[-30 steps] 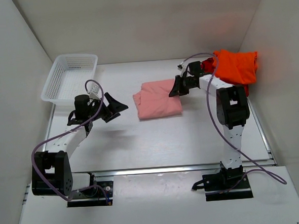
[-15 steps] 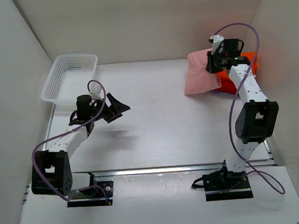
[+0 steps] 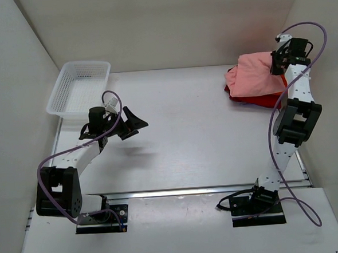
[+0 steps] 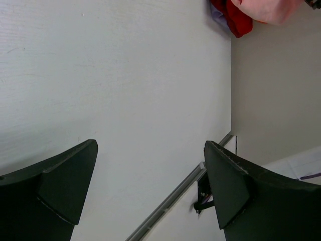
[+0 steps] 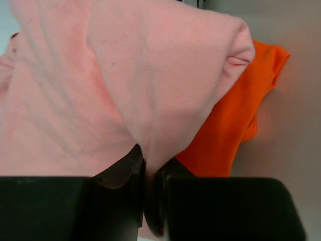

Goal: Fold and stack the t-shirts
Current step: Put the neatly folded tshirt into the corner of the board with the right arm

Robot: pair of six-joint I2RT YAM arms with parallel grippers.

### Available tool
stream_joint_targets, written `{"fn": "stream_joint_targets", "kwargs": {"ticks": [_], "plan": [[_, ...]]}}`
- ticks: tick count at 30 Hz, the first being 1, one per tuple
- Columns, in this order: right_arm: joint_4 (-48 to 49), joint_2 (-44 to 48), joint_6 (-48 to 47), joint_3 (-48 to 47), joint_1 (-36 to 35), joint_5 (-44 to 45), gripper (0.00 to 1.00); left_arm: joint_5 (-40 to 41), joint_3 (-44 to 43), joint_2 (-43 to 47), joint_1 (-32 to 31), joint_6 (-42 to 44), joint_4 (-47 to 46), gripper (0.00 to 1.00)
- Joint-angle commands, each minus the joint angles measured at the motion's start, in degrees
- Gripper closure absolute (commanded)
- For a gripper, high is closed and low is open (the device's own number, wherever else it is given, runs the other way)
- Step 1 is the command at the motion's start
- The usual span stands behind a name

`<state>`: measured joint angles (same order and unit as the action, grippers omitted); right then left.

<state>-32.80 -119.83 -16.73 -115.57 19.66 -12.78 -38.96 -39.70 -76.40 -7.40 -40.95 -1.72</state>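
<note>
The folded salmon-pink t-shirt (image 3: 256,78) lies over the pile at the table's far right corner. My right gripper (image 3: 276,69) is shut on its right edge; in the right wrist view the jaws pinch the pink cloth (image 5: 125,90). The bright orange t-shirt (image 5: 235,120) lies under the pink one, mostly hidden in the top view. The red t-shirt (image 3: 253,100) shows as an edge below the pink one, and also in the left wrist view (image 4: 235,15). My left gripper (image 3: 135,121) is open and empty above bare table at the left.
A white mesh basket (image 3: 79,86) stands at the far left. The enclosure's back wall stands right behind the shirt pile. A metal rail (image 3: 190,190) runs along the table's near edge.
My right gripper has carried the pink t-shirt from mid-table up and right, and set it over the orange and red shirts in the corner. My left arm has hardly moved.
</note>
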Motion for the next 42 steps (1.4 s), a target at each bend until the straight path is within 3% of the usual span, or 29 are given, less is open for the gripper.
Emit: {"fn": "stream_joint_targets", "kwargs": {"ticks": [1, 4, 7, 10, 11, 13, 16, 17, 22, 24, 27, 30, 33, 38, 42], "plan": [[6.14, -1.63, -0.58, -3.44, -0.93, 4.76, 1.00, 0.37, -2.66, -0.67, 0.02, 2.36, 1.54, 0.01], [10.11, -3.73, -0.32, -4.48, -2.61, 15.98, 1.00, 1.07, -2.93, -1.03, -0.68, 2.80, 1.71, 0.01], [8.11, -6.46, 1.79, -10.45, -3.84, 25.14, 1.00, 2.39, -3.45, -1.38, -1.30, 4.12, 4.08, 0.01], [10.45, -6.04, 1.80, -9.60, -5.25, 35.23, 0.99, 2.75, -4.68, -2.17, -1.22, 6.48, 7.06, 0.01], [12.47, -4.98, 1.44, -7.59, -6.20, 39.28, 0.90, 2.31, -4.94, -2.70, -0.87, 7.54, 7.77, 0.01], [15.20, -3.14, 1.09, -4.59, -7.09, 44.13, 0.52, 1.52, -5.47, -2.79, -0.08, 8.86, 10.23, 0.01], [15.66, 1.42, 2.84, -0.81, -7.10, 45.90, 0.19, 1.08, -4.60, -2.01, 0.89, 10.45, 11.38, 0.01], [14.96, 3.70, 3.89, 0.25, -7.00, 45.82, 0.01, 0.91, -3.72, -1.04, 1.24, 10.45, 11.38, 0.01], [13.46, 17.41, 10.91, 12.36, -5.08, 40.13, 0.01, -3.49, -2.14, 3.18, 1.51, 10.98, 8.67, 0.02], [17.74, 27.40, 15.13, 25.15, -3.93, 32.50, 0.01, -3.15, -2.31, 6.34, 0.72, 11.76, 9.36, 0.01], [22.07, 38.49, 16.47, 39.93, -3.84, 29.31, 0.01, -3.75, -3.10, 10.90, -0.42, 14.39, 10.51, 0.02], [21.20, 46.67, 15.42, 49.35, -7.17, 27.46, 0.01, 3.24, -6.08, 18.10, -4.36, 18.79, 15.94, 0.01], [18.22, 54.32, 14.45, 56.04, -12.97, 28.85, 0.01, 6.87, -5.65, 26.53, -6.14, 21.08, 16.66, 0.01], [19.09, 70.31, 16.64, 67.13, -20.79, 25.61, 0.01, 4.25, -2.32, 38.68, 0.89, 20.81, 14.13, 0.01], [16.90, 75.88, 19.97, 68.72, -22.74, 24.46, 0.01, -3.03, -2.05, 37.82, -1.48, 19.68, 6.68, 0.01]]}}
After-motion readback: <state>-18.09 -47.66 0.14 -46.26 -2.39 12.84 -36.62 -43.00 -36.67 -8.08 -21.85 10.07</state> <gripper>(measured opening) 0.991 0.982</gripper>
